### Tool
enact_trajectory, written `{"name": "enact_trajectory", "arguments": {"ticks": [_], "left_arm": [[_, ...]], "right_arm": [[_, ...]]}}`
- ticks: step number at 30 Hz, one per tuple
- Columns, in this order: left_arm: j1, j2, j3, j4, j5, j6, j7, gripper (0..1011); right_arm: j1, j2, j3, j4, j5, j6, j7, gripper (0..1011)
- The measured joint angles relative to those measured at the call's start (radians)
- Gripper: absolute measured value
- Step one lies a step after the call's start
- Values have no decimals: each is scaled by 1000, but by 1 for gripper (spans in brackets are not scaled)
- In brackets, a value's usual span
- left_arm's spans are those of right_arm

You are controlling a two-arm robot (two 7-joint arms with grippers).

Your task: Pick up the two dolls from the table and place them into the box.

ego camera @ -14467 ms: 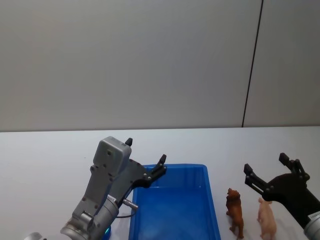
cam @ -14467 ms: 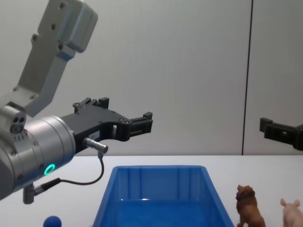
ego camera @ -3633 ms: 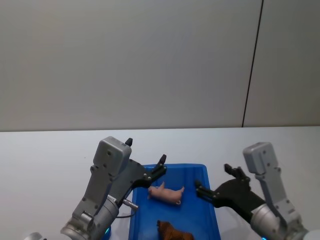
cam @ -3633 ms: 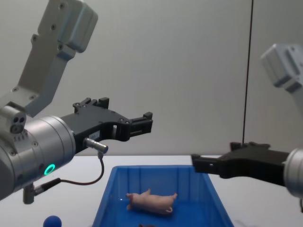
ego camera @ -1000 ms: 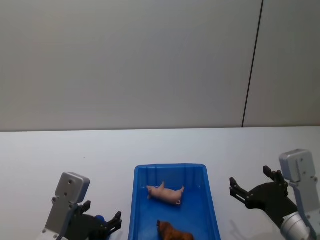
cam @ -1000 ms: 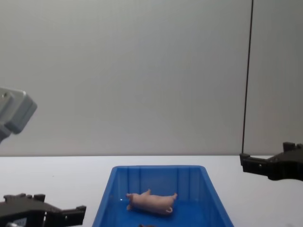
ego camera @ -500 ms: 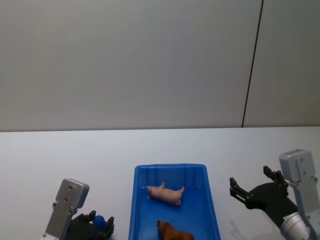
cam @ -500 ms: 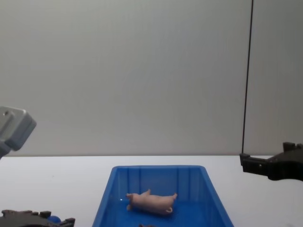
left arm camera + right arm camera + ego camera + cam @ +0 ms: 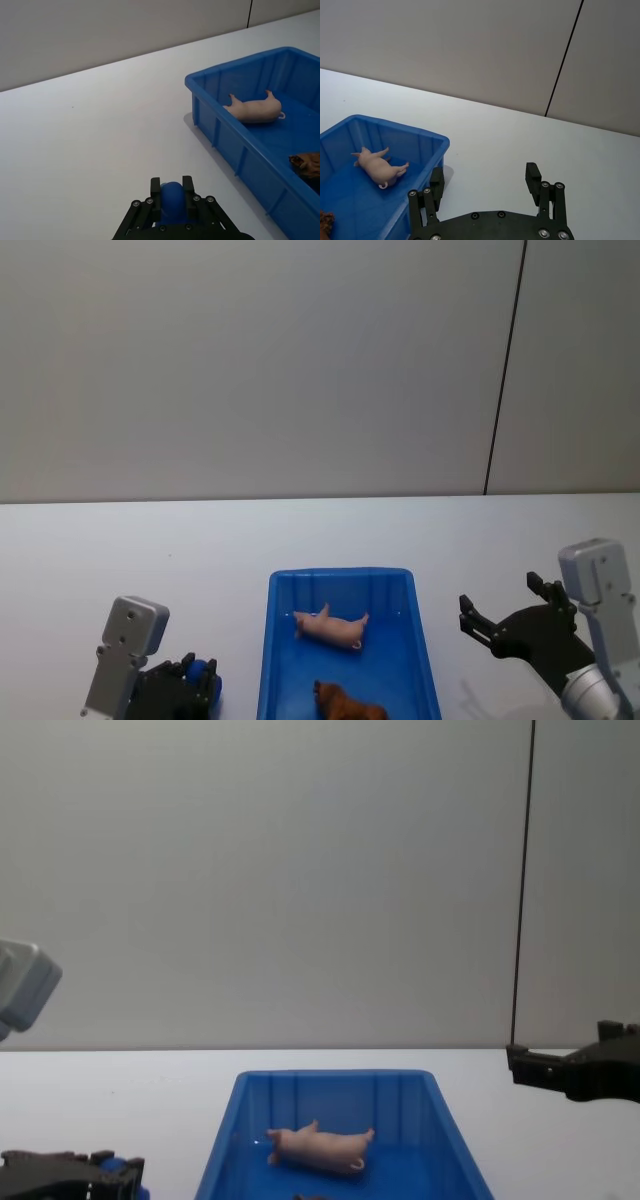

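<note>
**Both dolls down inside the blue box**

Pale pink pig (image 9: 330, 626) on its side in the far half of the box (image 9: 340, 577), legs stretched sideways, thin curled tail plain in the left wrist view. Brown lion (image 9: 348, 707) nearer, at the near end of the same box, apart from the pig, also lying down. Bright blue box with sloping ribbed walls and a thick rim, set on the white desk (image 9: 200, 540) between the two arms.

Left gripper (image 9: 200, 685) low at the near left, just beside the box's left wall, fingers (image 9: 155, 187) pinched on a small blue ball (image 9: 171, 197). Right gripper (image 9: 505, 615) held above the desk to the right of the box, fingers (image 9: 437, 181) spread wide with nothing between them.

From the left wrist: ball squeezed between both fingers, and the box's outer ribs. From the right wrist: the gap between the spread fingers, desk showing through. From the chest: pig seen side-on below the far rim, just a sliver of lion at the bottom edge, right gripper entering from the right.
</note>
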Motion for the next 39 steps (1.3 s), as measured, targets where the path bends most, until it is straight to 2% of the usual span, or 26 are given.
{"name": "enact_trajectory", "arguments": {"ticks": [11, 17, 26, 36, 39], "left_arm": [[-7, -9, -8, -17, 27, -86, 7, 199], [-27, -17, -13, -38, 53, -124, -22, 170], [-65, -35, -16, -56, 74, -175, -111, 123], [-109, -65, -10, -52, 71, -219, -231, 109], [-123, -76, -6, -46, 65, -231, -276, 224]], "right_arm": [[0, 0, 0, 0, 0, 0, 0, 1001], [0, 0, 0, 0, 0, 0, 0, 1001], [0, 0, 0, 0, 0, 0, 0, 1001], [0, 0, 0, 0, 0, 0, 0, 1001], [0, 0, 0, 0, 0, 0, 0, 1001]]}}
